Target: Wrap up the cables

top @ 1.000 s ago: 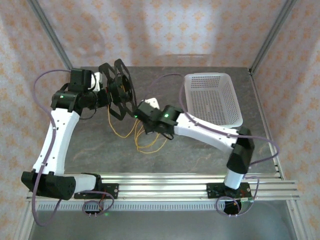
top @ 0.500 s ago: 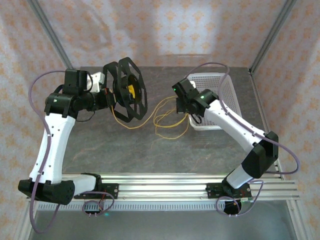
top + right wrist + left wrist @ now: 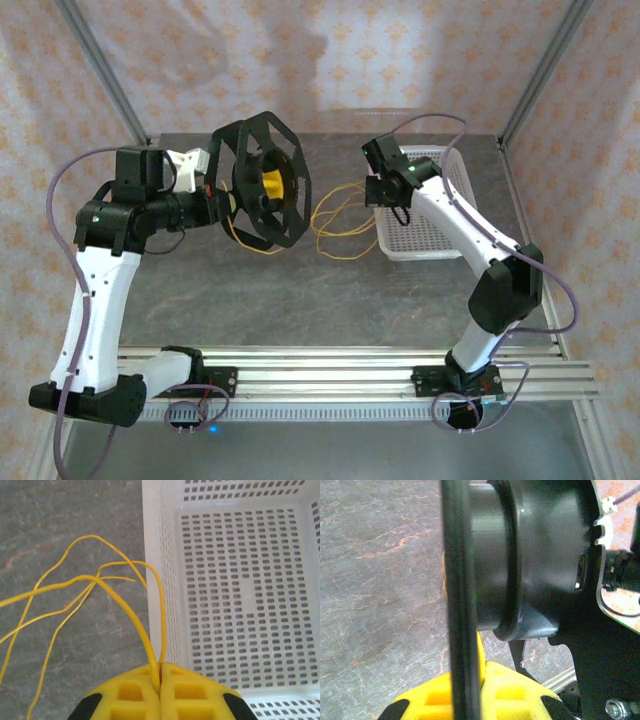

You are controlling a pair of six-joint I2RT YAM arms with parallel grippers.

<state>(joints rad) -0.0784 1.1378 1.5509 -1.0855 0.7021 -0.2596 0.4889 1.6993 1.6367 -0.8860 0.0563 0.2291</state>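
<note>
Grey stone-patterned table (image 3: 200,290) inside patterned cloth walls (image 3: 400,60), with open room around the work; white perforated basket (image 3: 440,215) at right rear, its near wall just beside the wire. Black octagonal spool (image 3: 262,195), held on edge by the left gripper (image 3: 470,685), which was clenched on one flange. Cables (image 3: 335,225): thin yellow wire in loose loops strung from the spool to the right gripper (image 3: 161,672), which was clenched on the strands; judged light, springy, tangle-prone, best held near the pinched end.

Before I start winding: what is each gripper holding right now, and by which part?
The right gripper pinches two strands of the cables at its fingertips; the left gripper clamps the black spool by a flange, edge-on between its fingers.
</note>
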